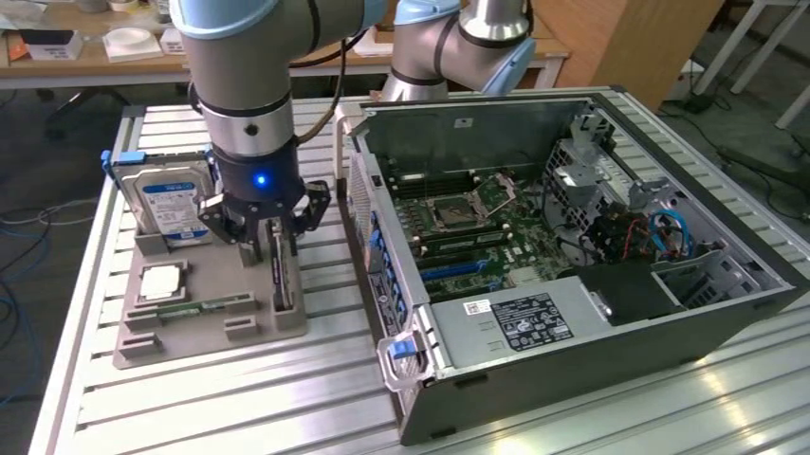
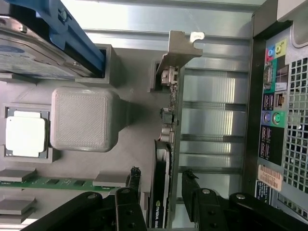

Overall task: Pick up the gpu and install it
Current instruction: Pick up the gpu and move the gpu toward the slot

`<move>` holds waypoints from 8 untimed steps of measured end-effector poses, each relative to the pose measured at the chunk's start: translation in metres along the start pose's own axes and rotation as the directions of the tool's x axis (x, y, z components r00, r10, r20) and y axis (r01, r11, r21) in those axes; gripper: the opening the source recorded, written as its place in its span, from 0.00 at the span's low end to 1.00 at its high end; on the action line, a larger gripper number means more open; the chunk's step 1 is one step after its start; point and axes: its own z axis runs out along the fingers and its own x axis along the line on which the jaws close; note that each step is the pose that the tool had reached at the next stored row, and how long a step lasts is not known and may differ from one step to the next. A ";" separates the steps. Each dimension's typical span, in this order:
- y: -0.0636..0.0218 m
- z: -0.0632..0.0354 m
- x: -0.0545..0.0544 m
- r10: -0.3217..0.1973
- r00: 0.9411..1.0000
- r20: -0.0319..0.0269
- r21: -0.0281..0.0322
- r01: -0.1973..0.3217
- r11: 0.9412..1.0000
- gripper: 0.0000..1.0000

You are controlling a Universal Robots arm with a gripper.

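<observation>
- Gripper hangs straight down from the arm over the grey holder tray, partly open and gripping nothing.
- In the wrist view, the gripper straddles the graphics card. One of its black fingers sits on each side, with a slim gap showing between each finger and the card.
- Still in its slot in the tray, the graphics card stands on its long edge and is not lifted. In the exterior view it runs from the gripper toward six o'clock.
- A silver bracket closes off the card's far end, away from the fingers, and its hooked tab sits over the slatted table.
- At ten o'clock from the gripper in the exterior view, a hard drive with a blue label leans upright at the tray's back corner.
- At eight o'clock from the gripper lies a square processor chip in its own recess.
- At seven o'clock a narrow green memory stick lies flat, just beside the chip.
- At three o'clock the open computer case lies on its side with the motherboard exposed, close beside the tray.
- Tray and case both rest on the slatted metal table.
</observation>
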 end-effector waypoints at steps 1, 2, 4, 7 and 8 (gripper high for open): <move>0.0000 0.0011 0.000 0.000 1.000 0.000 0.000 0.000 1.000 0.47; -0.0001 0.0020 0.000 0.000 1.000 0.000 0.000 0.000 1.000 0.47; -0.0001 0.0026 0.000 0.000 1.000 0.000 0.000 0.000 1.000 0.47; -0.0001 0.0026 0.000 0.000 1.000 0.000 0.000 0.000 1.000 0.47; -0.0001 0.0027 0.000 0.000 1.000 0.000 0.000 0.000 1.000 0.47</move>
